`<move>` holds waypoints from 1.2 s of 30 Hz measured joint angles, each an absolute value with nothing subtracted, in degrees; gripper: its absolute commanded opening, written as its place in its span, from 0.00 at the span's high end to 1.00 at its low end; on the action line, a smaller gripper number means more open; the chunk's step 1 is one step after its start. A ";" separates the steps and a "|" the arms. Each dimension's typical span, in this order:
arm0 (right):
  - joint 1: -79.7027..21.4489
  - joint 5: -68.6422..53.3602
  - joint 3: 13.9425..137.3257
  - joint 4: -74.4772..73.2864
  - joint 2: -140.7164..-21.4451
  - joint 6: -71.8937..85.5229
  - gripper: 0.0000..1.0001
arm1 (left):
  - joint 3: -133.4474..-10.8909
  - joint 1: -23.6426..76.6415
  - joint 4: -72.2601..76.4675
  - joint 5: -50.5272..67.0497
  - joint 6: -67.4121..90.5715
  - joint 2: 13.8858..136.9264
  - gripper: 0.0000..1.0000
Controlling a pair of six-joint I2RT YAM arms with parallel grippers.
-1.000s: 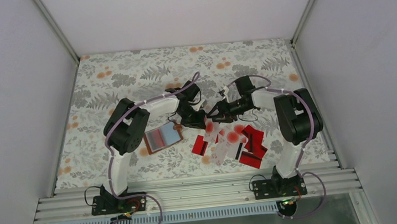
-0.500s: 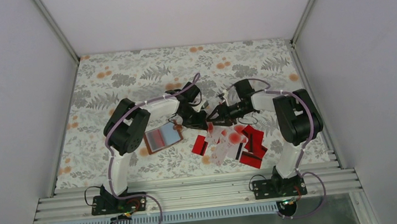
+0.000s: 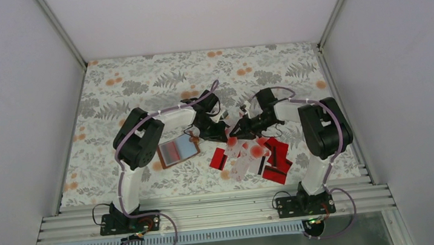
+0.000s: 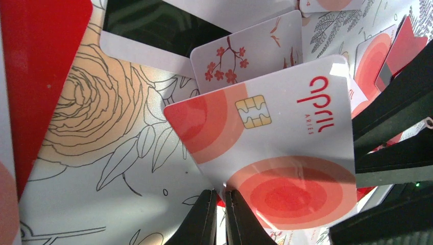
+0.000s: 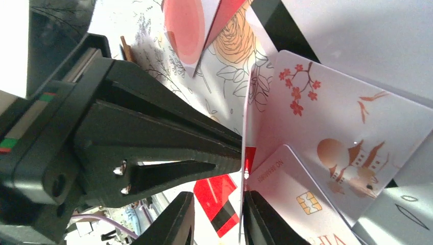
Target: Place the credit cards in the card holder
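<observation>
My left gripper (image 3: pixel 218 131) (image 4: pixel 223 193) is shut on the corner of a white credit card with red round blotches (image 4: pixel 286 148), held above the table. My right gripper (image 3: pixel 235 131) (image 5: pixel 218 197) is open around that same card, which shows edge-on (image 5: pixel 243 168) close to one finger. The left gripper's black fingers (image 5: pixel 168 148) fill the left of the right wrist view. The brown card holder (image 3: pixel 178 150) lies open, its pale pockets up, left of both grippers. More credit cards (image 3: pixel 263 154), red and white, lie spread on the table below the grippers.
A red card with a dark stripe (image 5: pixel 224 217) lies under the right gripper. The table has a floral cloth (image 3: pixel 137 82). White walls and metal rails (image 3: pixel 212 211) close in the table.
My right gripper has moved down and to the front, toward the left gripper, closing in around the held card. The left gripper has stayed nearly still with the card.
</observation>
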State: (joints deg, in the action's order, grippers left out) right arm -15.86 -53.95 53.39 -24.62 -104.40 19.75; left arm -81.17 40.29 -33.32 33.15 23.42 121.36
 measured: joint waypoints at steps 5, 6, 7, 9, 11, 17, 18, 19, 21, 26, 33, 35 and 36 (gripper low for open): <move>-16.71 -53.15 53.76 -25.12 -104.77 19.68 0.83 | -80.66 40.29 -32.75 33.15 23.42 121.10 0.93; -16.91 -53.10 53.87 -25.10 -104.97 19.64 0.85 | -80.66 40.29 -32.71 33.15 23.42 121.10 0.93; -17.15 -53.08 53.98 -25.10 -105.21 19.75 0.87 | -80.64 40.29 -32.67 33.15 23.42 121.08 0.93; -17.52 -52.86 54.04 -25.08 -105.62 19.68 0.94 | -80.47 40.29 -32.53 33.12 23.42 120.99 0.93; -17.65 -51.99 54.04 -25.32 -105.91 20.01 0.96 | -80.25 40.29 -32.45 33.08 23.44 120.81 0.93; -17.69 -50.70 54.02 -25.45 -106.13 19.97 0.96 | -79.55 40.29 -32.38 32.56 23.59 120.18 0.92; -17.69 -50.78 54.02 -25.34 -106.13 19.94 0.96 | -79.31 40.29 -32.47 32.03 23.62 119.90 0.92; -17.72 -50.92 54.00 -25.17 -106.13 19.94 0.96 | -79.11 40.29 -32.71 31.48 23.64 119.59 0.92; -17.74 -51.46 53.78 -24.58 -106.13 19.90 0.96 | -78.74 40.27 -33.32 30.24 23.73 118.91 0.90; -17.72 -54.41 52.36 -22.85 -106.13 19.90 0.96 | -77.43 39.90 -35.16 27.09 24.27 115.37 0.84; -17.56 -59.66 51.96 -20.73 -106.13 19.99 0.96 | -75.48 37.69 -37.28 23.27 25.19 105.62 0.73; -17.56 -60.75 52.58 -20.80 -106.08 20.58 0.96 | -75.16 36.38 -37.91 22.41 25.41 102.52 0.70; -17.56 -61.17 53.06 -20.75 -106.00 20.91 0.96 | -75.05 35.44 -38.39 21.96 25.56 100.71 0.67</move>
